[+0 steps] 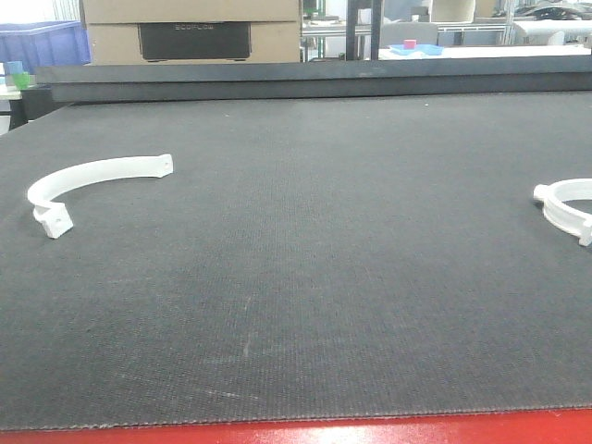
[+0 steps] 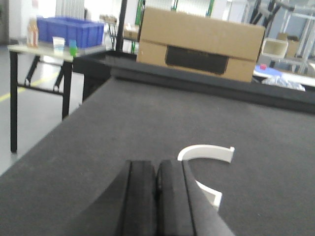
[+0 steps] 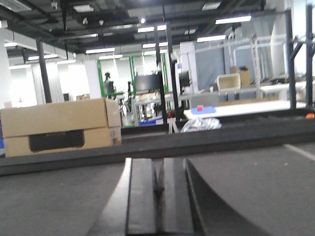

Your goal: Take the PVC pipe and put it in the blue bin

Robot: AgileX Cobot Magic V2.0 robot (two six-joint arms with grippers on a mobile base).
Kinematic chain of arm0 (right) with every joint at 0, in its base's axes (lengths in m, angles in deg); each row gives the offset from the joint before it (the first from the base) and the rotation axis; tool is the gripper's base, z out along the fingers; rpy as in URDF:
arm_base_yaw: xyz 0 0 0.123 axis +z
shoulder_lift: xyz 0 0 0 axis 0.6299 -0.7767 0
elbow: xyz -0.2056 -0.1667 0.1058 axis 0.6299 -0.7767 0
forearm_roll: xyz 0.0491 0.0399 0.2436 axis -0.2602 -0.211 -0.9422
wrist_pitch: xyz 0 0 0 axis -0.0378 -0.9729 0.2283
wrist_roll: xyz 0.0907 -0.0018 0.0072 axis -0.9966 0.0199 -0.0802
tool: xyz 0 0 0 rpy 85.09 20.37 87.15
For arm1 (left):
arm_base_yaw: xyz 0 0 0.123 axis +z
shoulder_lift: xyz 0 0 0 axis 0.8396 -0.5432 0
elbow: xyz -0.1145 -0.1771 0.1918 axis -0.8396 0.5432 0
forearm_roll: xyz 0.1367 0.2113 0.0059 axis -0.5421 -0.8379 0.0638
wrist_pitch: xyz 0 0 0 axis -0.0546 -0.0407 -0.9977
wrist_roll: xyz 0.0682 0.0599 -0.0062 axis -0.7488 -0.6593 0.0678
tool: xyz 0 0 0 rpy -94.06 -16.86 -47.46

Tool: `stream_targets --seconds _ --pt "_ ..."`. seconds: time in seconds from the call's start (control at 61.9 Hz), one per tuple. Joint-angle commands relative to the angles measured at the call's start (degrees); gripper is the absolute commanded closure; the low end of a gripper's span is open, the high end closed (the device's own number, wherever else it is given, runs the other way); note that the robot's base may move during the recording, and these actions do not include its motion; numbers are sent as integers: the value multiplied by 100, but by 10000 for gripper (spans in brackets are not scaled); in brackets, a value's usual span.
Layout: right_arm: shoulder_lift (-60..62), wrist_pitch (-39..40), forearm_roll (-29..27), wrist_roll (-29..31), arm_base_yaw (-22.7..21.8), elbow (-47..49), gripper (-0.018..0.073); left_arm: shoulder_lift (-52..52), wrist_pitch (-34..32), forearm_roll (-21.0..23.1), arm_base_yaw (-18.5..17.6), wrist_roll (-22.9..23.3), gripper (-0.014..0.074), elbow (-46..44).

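Note:
A white curved PVC pipe piece [image 1: 92, 176] lies on the dark mat [image 1: 305, 277] at the left. A second white curved piece [image 1: 566, 208] lies at the right edge, partly cut off. The left wrist view shows the left piece [image 2: 204, 150] just ahead and right of my left gripper [image 2: 157, 167], which is shut with nothing between its pads. My right gripper [image 3: 158, 164] is also shut and empty, low over bare mat. A blue bin [image 1: 42, 42] stands beyond the table's far left corner, and it appears on a side table [image 2: 71, 30]. Neither gripper shows in the front view.
A cardboard box [image 1: 190, 28] sits behind a raised dark ledge [image 1: 305, 79] along the table's back. The front edge is red [image 1: 296, 433]. Cups and a bottle [image 2: 59, 45] stand by the bin. A small blue tray [image 1: 416, 48] lies far behind.

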Motion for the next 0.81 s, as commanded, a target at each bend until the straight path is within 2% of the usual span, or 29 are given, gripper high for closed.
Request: stream_targets --seconds 0.0,0.113,0.21,0.307,0.566,0.792 --pt "-106 -33 -118 24 -20 196 728 -7 85 43 -12 -11 707 -303" --pt "-524 -313 -118 24 -20 510 728 -125 394 -52 -12 -26 707 -878" --pt "-1027 -681 -118 24 -20 891 728 -507 982 -40 -12 -26 707 -1435" --pt "-1490 -684 -118 24 -20 1168 728 -1018 1415 -40 -12 -26 707 -1970" --pt "-2939 -763 -118 24 -20 1750 728 -2730 1732 -54 -12 -26 707 -3128" --pt "-3928 -907 -118 24 -20 2088 728 -3890 1623 80 -12 -26 707 -3749"
